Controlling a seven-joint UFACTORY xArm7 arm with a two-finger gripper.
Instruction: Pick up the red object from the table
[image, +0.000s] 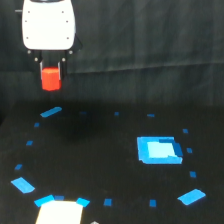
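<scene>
Near edge: a pale, blue-fringed shape (61, 210) is cut off by the frame bottom; can't identify it. Blue tape marks (22, 185) are scattered over the black table (100, 160), with one larger blue rectangle (158, 149) toward the exterior view's right. All of it is blurred, edges soft.

Farther back, at the exterior view's upper left: the red object (50, 78) hangs clear of the table, under the white gripper (50, 65). The dark jaws sit close on either side of its top, apparently clamped on it. The contact itself is too blurred to confirm.

Risks, as judged:
- The hold looks shallow, on the upper part only. A jolt could let the block slip and drop.
- A fall could send it rolling across the table, perhaps off an edge.

Hidden: the arm above the gripper is out of frame, and the fingertips merge into the black backdrop (150, 50).
</scene>
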